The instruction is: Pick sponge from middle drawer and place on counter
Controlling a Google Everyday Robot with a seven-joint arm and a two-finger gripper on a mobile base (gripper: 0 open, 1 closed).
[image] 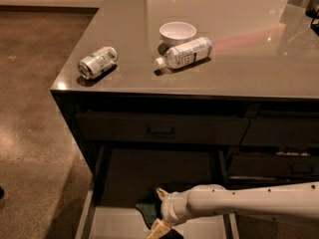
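A can (97, 62) lies on its side, left of a white bowl (177, 32) and toppled bottle (185, 53).

I'm seeing the gripper (156, 214) sitting down inside the open middle drawer (113, 226), right beside the dark sponge (144, 208), below the counter (239, 63).

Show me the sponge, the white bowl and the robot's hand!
sponge (145, 209): camera view, its dark green top, in the middle drawer (114, 224).
white bowl (177, 32): camera view, its inside, on the counter (249, 66).
hand (158, 229): camera view, its beige end, low in the middle drawer by the sponge.
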